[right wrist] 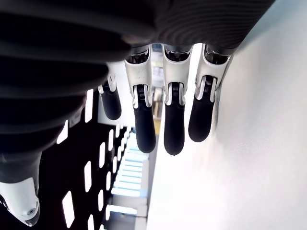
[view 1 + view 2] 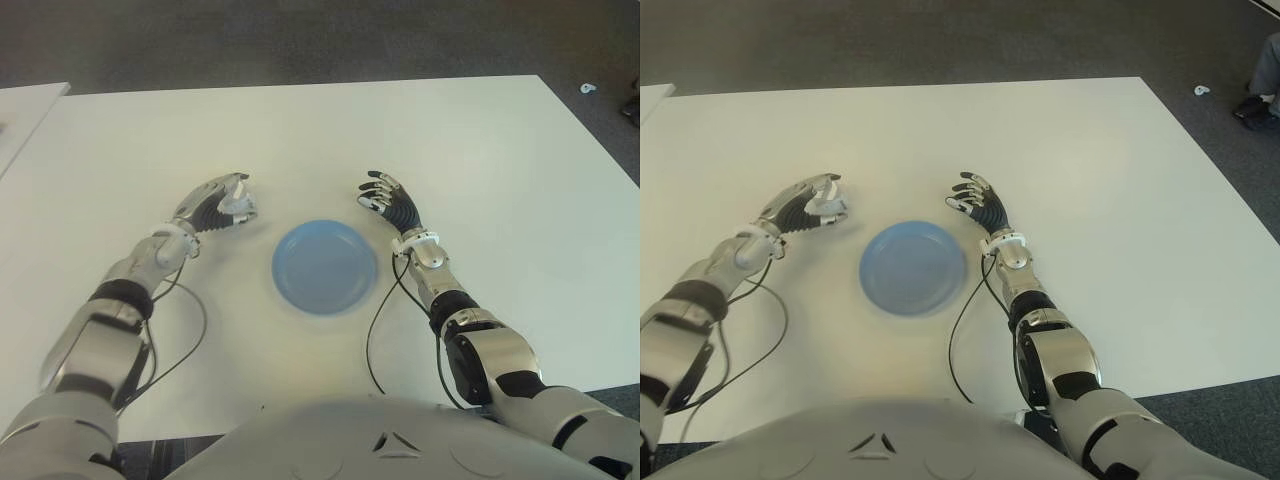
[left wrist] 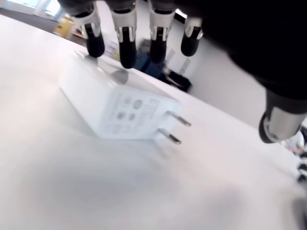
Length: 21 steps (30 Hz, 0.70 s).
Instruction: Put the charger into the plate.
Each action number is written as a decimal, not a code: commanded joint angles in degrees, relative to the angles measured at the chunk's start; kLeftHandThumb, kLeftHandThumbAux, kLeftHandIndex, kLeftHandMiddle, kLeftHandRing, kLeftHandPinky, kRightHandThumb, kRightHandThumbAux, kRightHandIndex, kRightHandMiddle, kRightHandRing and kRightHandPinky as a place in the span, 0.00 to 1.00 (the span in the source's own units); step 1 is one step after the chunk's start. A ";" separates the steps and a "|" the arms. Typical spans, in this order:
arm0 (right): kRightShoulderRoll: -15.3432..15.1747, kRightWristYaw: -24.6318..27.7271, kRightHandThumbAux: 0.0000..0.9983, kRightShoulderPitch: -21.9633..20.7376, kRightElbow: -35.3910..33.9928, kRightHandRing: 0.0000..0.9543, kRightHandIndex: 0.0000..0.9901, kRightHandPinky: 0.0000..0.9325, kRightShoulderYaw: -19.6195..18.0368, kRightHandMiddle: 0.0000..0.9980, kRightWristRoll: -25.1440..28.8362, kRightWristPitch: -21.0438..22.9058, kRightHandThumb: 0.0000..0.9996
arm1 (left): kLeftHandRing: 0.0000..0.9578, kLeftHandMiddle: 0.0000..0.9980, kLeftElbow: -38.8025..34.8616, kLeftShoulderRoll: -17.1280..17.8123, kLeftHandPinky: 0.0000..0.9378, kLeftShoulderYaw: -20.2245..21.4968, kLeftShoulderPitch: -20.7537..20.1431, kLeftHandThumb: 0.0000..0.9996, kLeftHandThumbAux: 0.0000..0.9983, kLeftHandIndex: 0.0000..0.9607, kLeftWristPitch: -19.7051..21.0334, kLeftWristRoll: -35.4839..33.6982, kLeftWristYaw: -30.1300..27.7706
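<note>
A white charger (image 3: 115, 103) with two metal prongs lies flat on the white table (image 2: 480, 170), left of the blue plate (image 2: 290, 290). My left hand (image 2: 222, 203) arches over it; the fingertips (image 3: 125, 52) touch its far top edge while the thumb stands apart at the prong end. The charger (image 2: 239, 207) peeks out under that hand in the eye views. The plate holds nothing. My right hand (image 2: 385, 198) hovers just right of the plate's far rim, its fingers (image 1: 144, 124) relaxed and holding nothing.
Black cables (image 2: 190, 330) loop from both wrists over the near table. A second table's corner (image 2: 25, 110) shows at far left. Dark floor surrounds the table, with a small white object (image 2: 588, 88) and a person's leg (image 2: 1265, 70) at far right.
</note>
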 commanded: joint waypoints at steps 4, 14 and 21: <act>0.83 0.22 0.61 5.45 4.03 0.36 0.16 0.34 1.41 0.35 -1.79 6.78 0.00 | 0.08 0.05 -11.42 3.58 0.15 0.01 6.03 0.14 0.42 0.00 2.63 0.84 -6.61; 0.86 -0.29 0.61 4.94 4.29 0.36 0.15 0.33 1.82 0.35 -2.18 7.34 0.00 | 0.10 0.05 -19.29 5.89 0.18 2.33 10.44 0.15 0.41 0.00 3.56 0.09 -8.67; 0.90 -0.46 0.61 4.75 4.53 0.36 0.15 0.32 1.85 0.35 -2.41 7.17 0.00 | 0.11 0.07 -20.60 6.01 0.17 3.23 12.34 0.16 0.42 0.00 1.63 0.87 -7.68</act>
